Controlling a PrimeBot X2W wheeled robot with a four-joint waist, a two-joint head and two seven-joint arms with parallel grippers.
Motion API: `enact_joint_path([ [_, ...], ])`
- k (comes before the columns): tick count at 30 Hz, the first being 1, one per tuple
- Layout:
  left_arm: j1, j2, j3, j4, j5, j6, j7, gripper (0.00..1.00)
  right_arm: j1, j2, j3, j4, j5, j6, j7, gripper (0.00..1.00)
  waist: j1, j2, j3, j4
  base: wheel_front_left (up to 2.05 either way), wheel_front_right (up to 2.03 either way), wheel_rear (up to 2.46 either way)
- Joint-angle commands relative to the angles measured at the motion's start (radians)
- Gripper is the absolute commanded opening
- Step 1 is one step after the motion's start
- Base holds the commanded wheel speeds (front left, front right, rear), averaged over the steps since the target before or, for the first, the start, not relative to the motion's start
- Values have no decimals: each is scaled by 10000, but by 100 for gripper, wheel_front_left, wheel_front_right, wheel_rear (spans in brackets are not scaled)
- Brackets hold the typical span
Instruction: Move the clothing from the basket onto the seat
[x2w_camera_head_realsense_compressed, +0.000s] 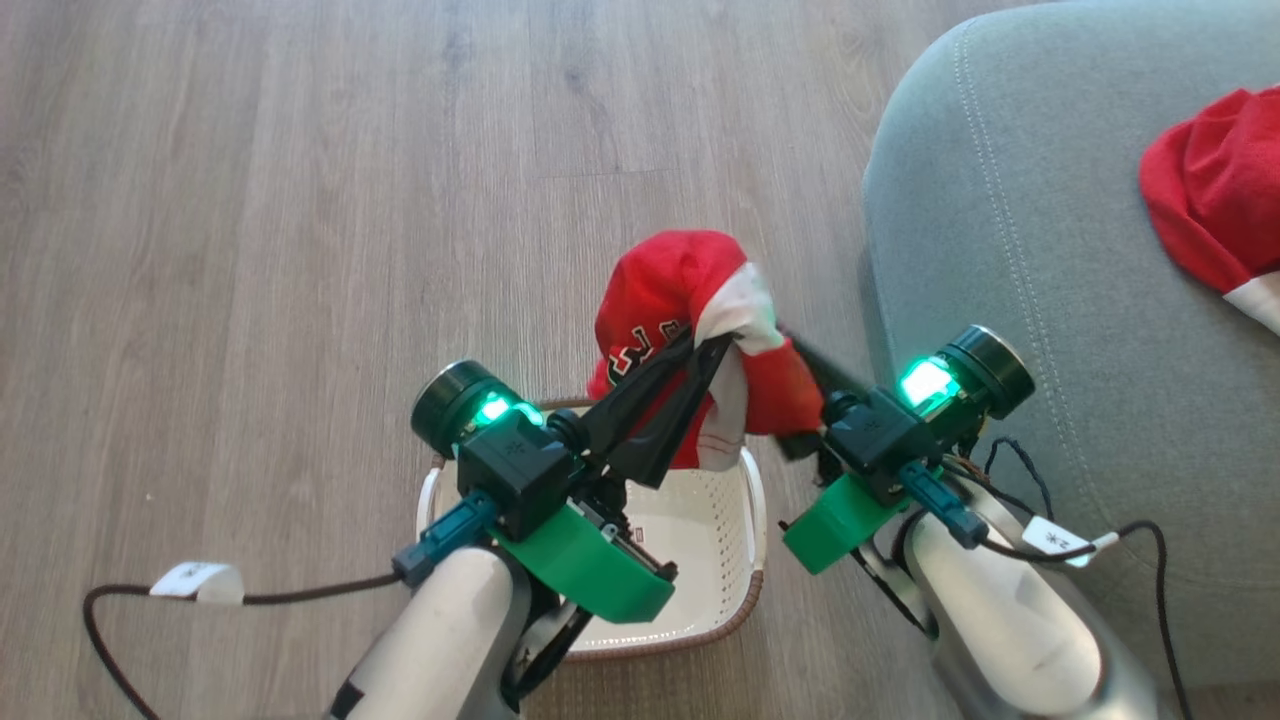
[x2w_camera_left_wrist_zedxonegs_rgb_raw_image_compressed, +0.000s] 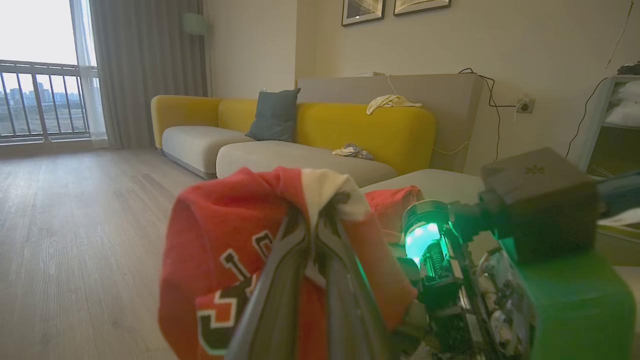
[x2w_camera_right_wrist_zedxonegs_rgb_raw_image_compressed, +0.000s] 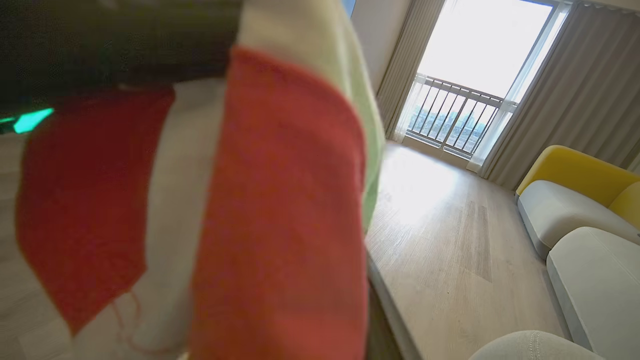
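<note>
Lifted garment (x2w_camera_head_realsense_compressed: 665, 290) over the basket (x2w_camera_head_realsense_compressed: 752, 590), far rim; the left hand (x2w_camera_head_realsense_compressed: 715, 348) is closed on its white panel, and the bundle hangs downward from that grip; the right hand (x2w_camera_head_realsense_compressed: 792, 395) straddles the same fabric from the right, but whether it is clamped cannot be told; the seat (x2w_camera_head_realsense_compressed: 1000, 260) lies just to the garment's right, on the right arm's side, and bears a second garment (x2w_camera_head_realsense_compressed: 1205, 190); the coming move is judged a rightward carry.
</note>
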Motion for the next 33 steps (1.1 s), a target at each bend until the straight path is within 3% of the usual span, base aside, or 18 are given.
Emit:
enact_joint_path([
  [1,-361,74,260,-275,-43,-13,-47,0,-379,219,94,-242,88,-2,-65,0,0,0,-6,21,0,0,0],
  [9,-287,101,235,-309,-95,-13,-47,0,-280,304,-207,-431,205,-2,-65,0,0,0,-48,63,0,0,0],
  [10,-276,106,250,-311,-90,-13,-47,15,-251,321,-287,-475,234,-2,-65,0,0,0,-55,61,0,0,0],
  [11,-262,106,293,-319,-67,-13,-47,46,-223,339,-373,-524,264,-2,-65,0,0,0,-61,55,0,0,0],
  [12,-246,104,348,-329,-34,-13,-47,88,-199,353,-441,-573,283,-2,-65,0,0,0,-67,46,0,0,0],
  [13,-224,103,394,-331,-12,-13,-47,100,-181,361,-493,-620,283,-2,-65,0,0,0,-74,34,0,0,0],
  [33,443,573,531,1011,658,-13,-47,100,313,123,-2549,-1494,472,-2,-65,0,0,0,-110,-312,0,0,0],
])
